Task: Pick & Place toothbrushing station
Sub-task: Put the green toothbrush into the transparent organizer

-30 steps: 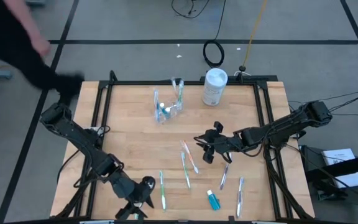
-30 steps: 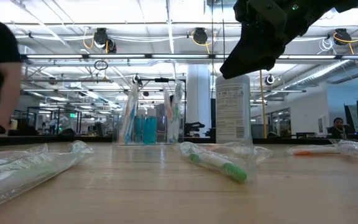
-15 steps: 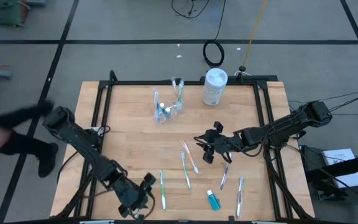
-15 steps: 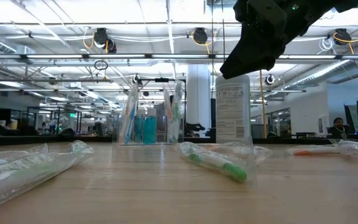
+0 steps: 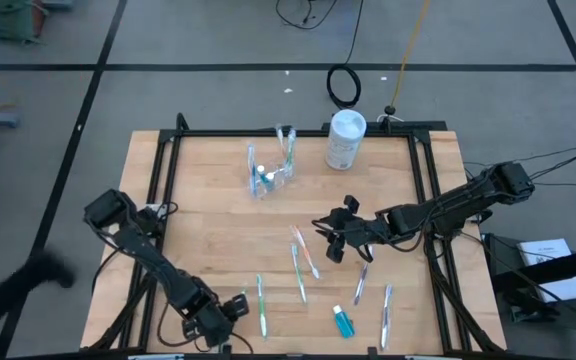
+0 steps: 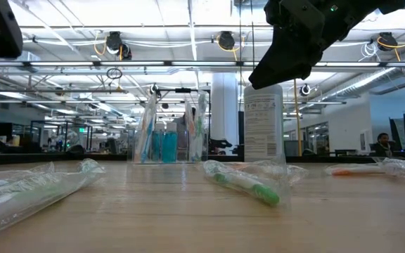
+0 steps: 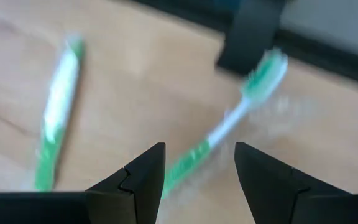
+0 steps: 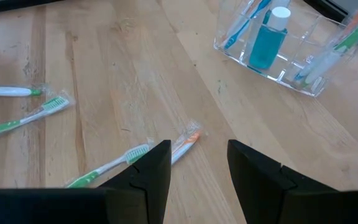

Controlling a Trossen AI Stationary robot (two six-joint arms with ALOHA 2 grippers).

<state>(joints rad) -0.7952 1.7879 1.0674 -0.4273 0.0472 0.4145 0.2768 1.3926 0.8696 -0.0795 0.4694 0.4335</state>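
Task partly done. The clear holder (image 5: pixel 271 172) near the table's (image 5: pixel 198 230) far edge already stands stocked: a blue tube and a few brushes upright inside. Still loose on the table: several wrapped toothbrushes (image 5: pixel 302 262) in the middle and near part, plus one blue tube (image 5: pixel 344 322) near the front edge. My left end effector (image 5: pixel 236 308) sits low at the front left, fingers half open and empty, a green toothbrush (image 7: pixel 229 127) lying just ahead of them. My right end effector (image 5: pixel 334 233) hovers over mid-table, fingers parted, holding nothing. Most placing remains.
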